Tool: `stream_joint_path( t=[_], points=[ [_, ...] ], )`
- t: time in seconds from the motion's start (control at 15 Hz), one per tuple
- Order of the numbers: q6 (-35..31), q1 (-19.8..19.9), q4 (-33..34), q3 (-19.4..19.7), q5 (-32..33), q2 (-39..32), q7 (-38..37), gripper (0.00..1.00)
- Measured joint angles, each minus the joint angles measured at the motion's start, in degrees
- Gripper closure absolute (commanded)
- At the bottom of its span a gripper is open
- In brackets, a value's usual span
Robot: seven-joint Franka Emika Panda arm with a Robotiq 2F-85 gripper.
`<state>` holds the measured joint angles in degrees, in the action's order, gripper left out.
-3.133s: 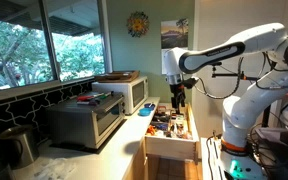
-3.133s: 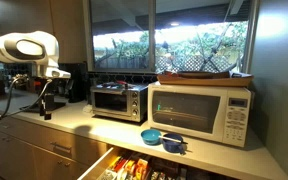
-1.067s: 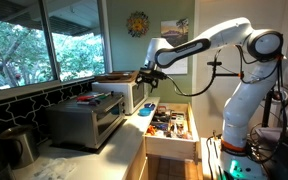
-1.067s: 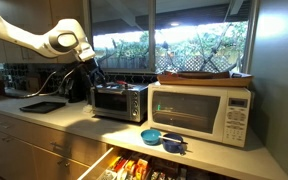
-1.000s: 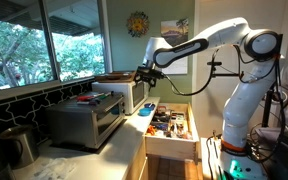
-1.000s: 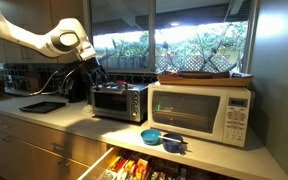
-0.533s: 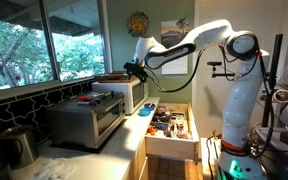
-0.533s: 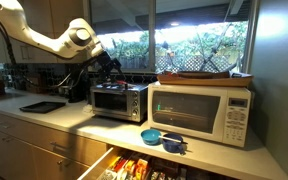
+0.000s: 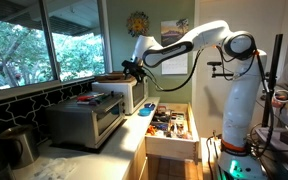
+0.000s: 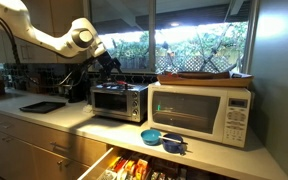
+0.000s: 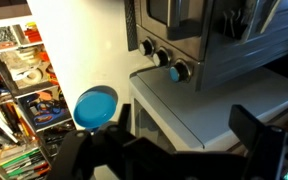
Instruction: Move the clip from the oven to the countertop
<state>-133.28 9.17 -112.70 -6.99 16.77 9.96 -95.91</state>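
Clip [image 9: 87, 99] is being shown only as a small reddish thing lying on top of the oven [image 9: 84, 120], and it is too small to be identified with certainty. It is being left untouched, below the pincer [image 9: 127, 70] and apart from it.

The pincer is being held released. In the wrist view its fingers [image 11: 96, 150] are being kept spread wide, and nothing is being gripped between them. In both exterior views the pincer [image 10: 106, 63] is being carried in the air above the oven [image 10: 119, 100], without touching it.

Beneath the pincer [image 11: 179, 150] in the wrist view, the knobs on the oven [image 11: 204, 40] front are being shown in a row, the nearest one lit blue. Just under the pincer a white microwave [image 11: 209, 115] is being seen beside the oven. It is also being shown in both exterior views [image 9: 129, 92] [image 10: 199, 110].

The countertop [image 11: 74, 50] is being seen as a pale surface beyond the pincer's fingers, with a blue bowl [image 11: 96, 105] standing on it. Further to the side of the pincer, an open drawer [image 11: 19, 90] full of small things is being shown below the countertop [image 10: 74, 118] edge.
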Motion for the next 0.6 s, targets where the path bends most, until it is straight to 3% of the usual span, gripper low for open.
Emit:
stream_joint_path(
  t=[0.33,0.6],
  points=[
    [-0.07,-2.59,6.11,3.19,-10.12,-5.64,7.46,0.02],
    [0.97,-3.78,11.72,4.34,-12.9,-11.27,8.39,0.27]
  ],
)
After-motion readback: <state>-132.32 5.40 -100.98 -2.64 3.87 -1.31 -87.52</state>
